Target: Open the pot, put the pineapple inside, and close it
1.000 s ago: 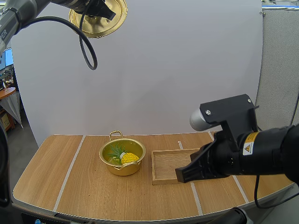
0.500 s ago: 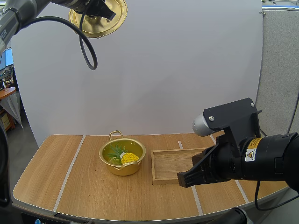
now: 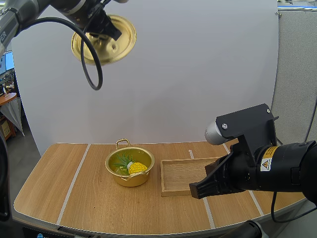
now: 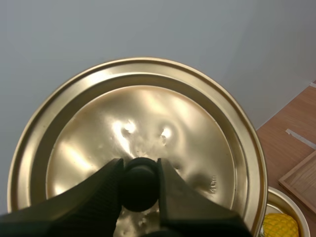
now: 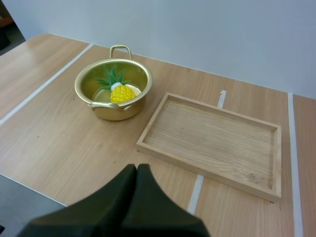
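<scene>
gold-coloured round metal pot (image 3: 132,180) with two small loop handles stands open on the light wooden table (image 3: 84,198), just beside the left short edge of the tray. contents: one small plastic pineapple (image 3: 136,167), yellow knobbly body, green spiky crown, lying on its side on the pot floor. right wrist view agrees: pot (image 5: 116,111) uncovered, pineapple (image 5: 121,93) inside, crown toward the far handle.

shallow rectangular wooden tray (image 3: 181,173) with a low raised rim lies flat on the table, nothing in it; grain runs lengthwise (image 5: 212,138). pale tape strips cross the table (image 5: 54,143).

gold-coloured round metal lid (image 3: 118,43), shiny, with a stepped rim, is held high in the air, above and left of the pot, tilted so its top face turns toward the camera. left gripper (image 3: 101,32) pinches the lid's black round knob (image 4: 139,191) between its two ribbed fingers; in the left wrist view the gripper (image 4: 140,169) closes on the knob from both sides, the lid (image 4: 192,123) behind it shows small dents and glare. pot rim and the yellow fruit show past the lid's edge.

right gripper (image 3: 196,189) hovers over the tray's near edge, fingers pressed together into one dark wedge (image 5: 137,174), holding nothing.
</scene>
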